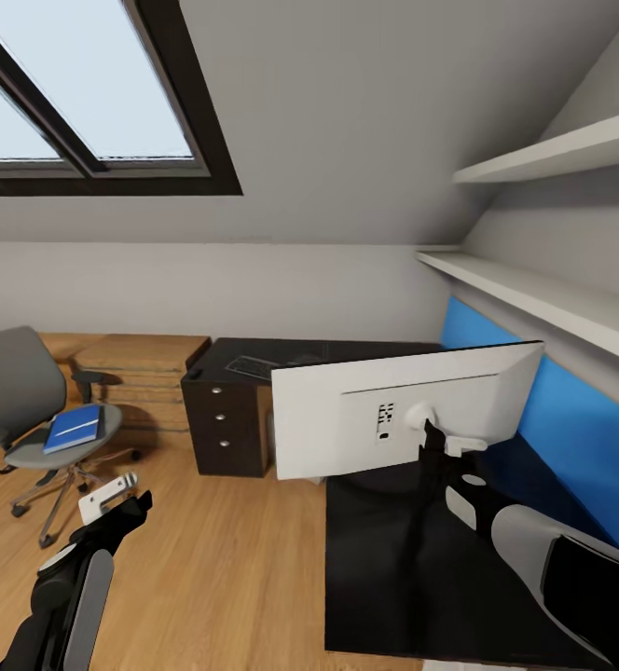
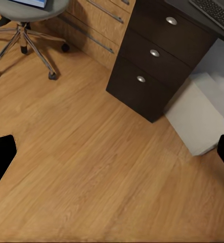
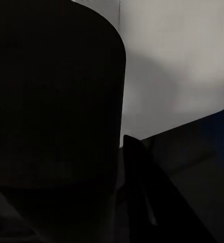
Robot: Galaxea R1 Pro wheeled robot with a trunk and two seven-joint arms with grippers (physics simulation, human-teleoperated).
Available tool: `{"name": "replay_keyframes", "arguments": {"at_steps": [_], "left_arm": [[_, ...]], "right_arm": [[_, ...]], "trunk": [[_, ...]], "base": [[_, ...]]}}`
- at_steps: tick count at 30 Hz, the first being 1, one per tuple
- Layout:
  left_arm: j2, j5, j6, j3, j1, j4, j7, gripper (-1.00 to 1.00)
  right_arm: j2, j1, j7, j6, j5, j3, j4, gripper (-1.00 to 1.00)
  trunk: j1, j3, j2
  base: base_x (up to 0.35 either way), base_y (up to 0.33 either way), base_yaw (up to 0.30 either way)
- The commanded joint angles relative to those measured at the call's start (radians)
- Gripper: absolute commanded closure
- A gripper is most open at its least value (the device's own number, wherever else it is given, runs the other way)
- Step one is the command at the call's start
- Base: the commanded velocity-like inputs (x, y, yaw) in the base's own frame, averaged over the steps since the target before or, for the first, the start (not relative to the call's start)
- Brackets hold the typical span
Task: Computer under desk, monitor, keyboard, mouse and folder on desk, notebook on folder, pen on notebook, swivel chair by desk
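The monitor [image 1: 347,419] shows its pale grey back and hangs tilted over the near wing of the black desk [image 1: 384,578]. My right gripper [image 1: 431,440] is shut on its black stem just under the mount; the pale back [image 3: 177,66] also looms close in the right wrist view. The keyboard [image 1: 254,366] [image 2: 213,12] lies on the far wing. The swivel chair [image 1: 20,391] stands at the left with a blue folder [image 1: 74,427] on its seat. The light-grey computer [image 2: 197,114] sits under the desk. My left gripper [image 1: 114,496] [image 2: 112,157] is open over the floor.
Black round-knobbed drawers [image 1: 221,424] [image 2: 152,53] stand under the desk's far wing. A light wooden dresser [image 1: 142,368] lines the back wall behind the chair. White shelves [image 1: 533,289] and a blue wall panel [image 1: 570,438] run along the right. Wooden floor [image 1: 226,559] lies between chair and desk.
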Motion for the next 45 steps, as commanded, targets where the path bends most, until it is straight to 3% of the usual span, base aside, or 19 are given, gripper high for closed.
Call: {"name": "replay_keyframes", "arguments": {"at_steps": [1,16,45], "left_arm": [[-0.001,0.011,0.004,0.001,-0.001,-0.002,0.007,-1.0],[0.003,0.011,0.004,0.002,-0.001,0.003,0.007,-1.0],[0.003,0.011,0.004,0.002,-0.001,0.004,0.008,-1.0]], "right_arm": [[-0.001,-0.001,-0.009,-0.001,-0.005,0.006,-0.004,1.0],[0.0,-0.001,-0.01,0.0,-0.005,0.007,-0.004,1.0],[0.0,-0.001,-0.009,0.0,-0.003,0.009,-0.005,1.0]], "trunk": [[0.0,-0.002,-0.002],[0.0,-0.002,-0.002],[0.0,0.01,-0.002]], "base": [[-0.302,-0.184,0.0],[-0.216,-0.221,0.012],[-0.006,-0.008,0.156]]}}
